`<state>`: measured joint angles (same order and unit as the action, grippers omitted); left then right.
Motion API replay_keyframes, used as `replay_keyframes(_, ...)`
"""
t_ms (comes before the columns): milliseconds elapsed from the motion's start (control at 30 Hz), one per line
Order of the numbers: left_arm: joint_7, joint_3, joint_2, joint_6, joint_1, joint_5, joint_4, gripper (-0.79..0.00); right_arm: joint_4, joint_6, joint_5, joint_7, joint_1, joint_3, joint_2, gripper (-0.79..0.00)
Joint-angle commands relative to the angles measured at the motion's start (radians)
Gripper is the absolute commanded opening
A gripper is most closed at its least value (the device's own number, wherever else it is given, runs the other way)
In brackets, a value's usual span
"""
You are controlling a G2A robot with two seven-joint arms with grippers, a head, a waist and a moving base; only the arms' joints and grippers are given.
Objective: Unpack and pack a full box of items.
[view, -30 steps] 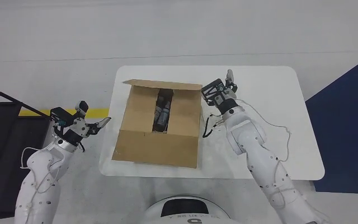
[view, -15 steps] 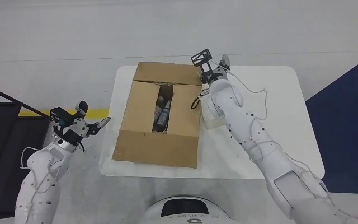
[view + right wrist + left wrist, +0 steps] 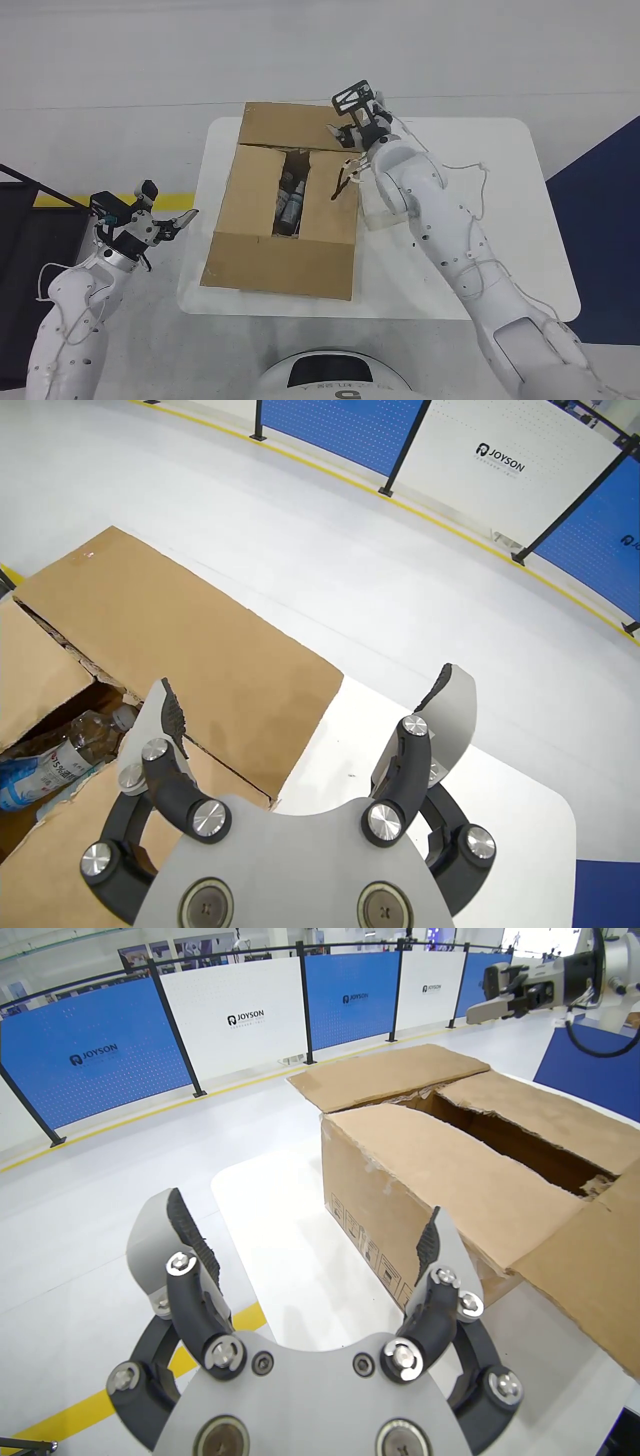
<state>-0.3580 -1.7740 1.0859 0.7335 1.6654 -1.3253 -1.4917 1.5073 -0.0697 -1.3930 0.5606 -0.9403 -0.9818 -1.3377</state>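
White arms [image 3: 450, 240] with thin loose cables [image 3: 470, 165]; silver fingers [image 3: 145, 1233] with black ribbed pads [image 3: 192, 1233], steel screws [image 3: 180, 1264]

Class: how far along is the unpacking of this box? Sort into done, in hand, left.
Done: far flap folded back. In hand: open right gripper above the box at its far corner, empty; left gripper open, empty. Left: side flaps nearly shut, bottles inside.

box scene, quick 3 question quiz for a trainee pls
1. True or false: the box stands on the floor.
2. What shows through the gap in its top? A) a bottle B) a shoe C) apples
3. Fill in: both arms' jaws are ___.

Key: 1 false, it stands on the table; 2 A; 3 open.
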Motion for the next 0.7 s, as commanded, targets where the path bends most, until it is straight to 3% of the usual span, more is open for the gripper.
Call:
replay_keyframes(0, 0.000, 0.000, 0.000, 0.000, 0.000, 0.000, 0.000, 0.000, 0.008, 0.022, 0.024, -0.017, -0.005, 0.003, -0.001, 0.000)
replay_keyframes(67, 0.000, 0.000, 0.000, 0.000, 0.000, 0.000, 0.000, 0.000, -0.022, 0.156, 0.145, -0.095, -0.019, -0.028, 0.003, 0.000)
replay_keyframes(200, 0.000, 0.000, 0.000, 0.000, 0.000, 0.000, 0.000, 0.000, 0.012, 0.259, 0.010, -0.085, -0.008, 0.050, 0.001, 0.000)
replay_keyframes(467, 0.000, 0.000, 0.000, 0.000, 0.000, 0.000, 0.000, 0.000, -0.028, 0.335, -0.177, 0.036, 0.065, 0.262, -0.041, 0.000)
replay_keyframes(667, 0.000, 0.000, 0.000, 0.000, 0.000, 0.000, 0.000, 0.000, -0.109, 0.416, -0.238, 0.156, 0.141, 0.352, -0.076, 0.000)
